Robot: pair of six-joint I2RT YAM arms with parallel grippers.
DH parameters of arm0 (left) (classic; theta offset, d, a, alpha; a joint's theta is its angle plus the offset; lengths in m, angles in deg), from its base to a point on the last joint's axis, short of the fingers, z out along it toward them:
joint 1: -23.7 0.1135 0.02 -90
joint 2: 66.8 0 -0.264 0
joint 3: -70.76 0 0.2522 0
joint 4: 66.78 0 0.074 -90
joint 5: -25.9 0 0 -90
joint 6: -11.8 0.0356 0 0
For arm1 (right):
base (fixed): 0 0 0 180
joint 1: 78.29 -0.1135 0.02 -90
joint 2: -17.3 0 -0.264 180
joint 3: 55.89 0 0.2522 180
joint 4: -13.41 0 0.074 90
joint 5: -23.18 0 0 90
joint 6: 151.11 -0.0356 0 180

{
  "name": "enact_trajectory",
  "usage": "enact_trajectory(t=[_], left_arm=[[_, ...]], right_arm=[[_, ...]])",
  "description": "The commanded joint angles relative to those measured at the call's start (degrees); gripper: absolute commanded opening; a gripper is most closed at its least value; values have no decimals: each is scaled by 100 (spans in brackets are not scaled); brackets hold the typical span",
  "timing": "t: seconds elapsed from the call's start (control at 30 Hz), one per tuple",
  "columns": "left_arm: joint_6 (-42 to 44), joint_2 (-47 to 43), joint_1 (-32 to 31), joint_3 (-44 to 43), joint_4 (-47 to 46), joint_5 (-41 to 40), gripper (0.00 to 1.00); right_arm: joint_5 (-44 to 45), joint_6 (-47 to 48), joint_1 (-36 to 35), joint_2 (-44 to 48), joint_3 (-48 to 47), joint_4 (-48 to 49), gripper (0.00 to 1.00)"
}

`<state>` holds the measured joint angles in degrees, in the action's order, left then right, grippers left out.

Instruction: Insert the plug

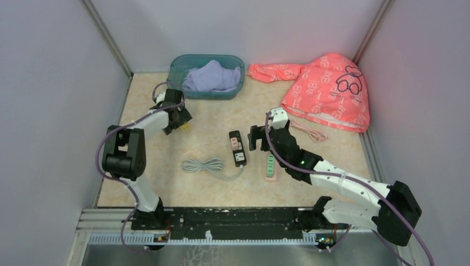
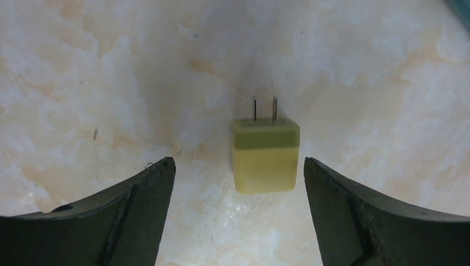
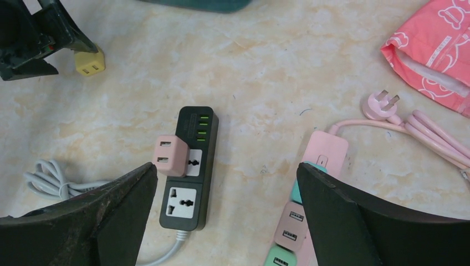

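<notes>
A lab robot cell: grey panel walls point(image 1: 44, 83) and aluminium rails point(image 1: 108, 36) box in a marble-patterned tabletop point(image 1: 216, 119).

1. Three plain pale grey walls point(image 1: 233, 27) stand around the table: left, back and right.
2. The flat cream tabletop point(image 1: 221, 119) looks like stone with orange swirls.
3. Thin silver metal posts point(image 1: 108, 36) run up both back corners.
4. A long black bar point(image 1: 238, 216) on a silver metal rail point(image 1: 221, 238) lies along the near edge.
5. The light is soft and even.
</notes>
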<state>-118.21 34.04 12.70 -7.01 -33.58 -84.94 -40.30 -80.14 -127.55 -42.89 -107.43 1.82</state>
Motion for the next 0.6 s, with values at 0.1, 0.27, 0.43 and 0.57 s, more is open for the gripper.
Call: enact_trajectory(t=[0.1, 0.27, 0.43, 0.57], left_arm=[[201, 579, 132, -658, 256, 132, 85], [220, 792, 158, -789, 233, 307, 76], [248, 993, 164, -940, 307, 326, 68], [204, 1054, 175, -950, 330, 393, 58]], right_arm=[[170, 158, 47, 245, 192, 535, 95], [168, 171, 43, 276, 265, 603, 94], [203, 192, 46, 396, 410, 734, 94], [196, 369, 45, 436, 522, 1020, 94]])
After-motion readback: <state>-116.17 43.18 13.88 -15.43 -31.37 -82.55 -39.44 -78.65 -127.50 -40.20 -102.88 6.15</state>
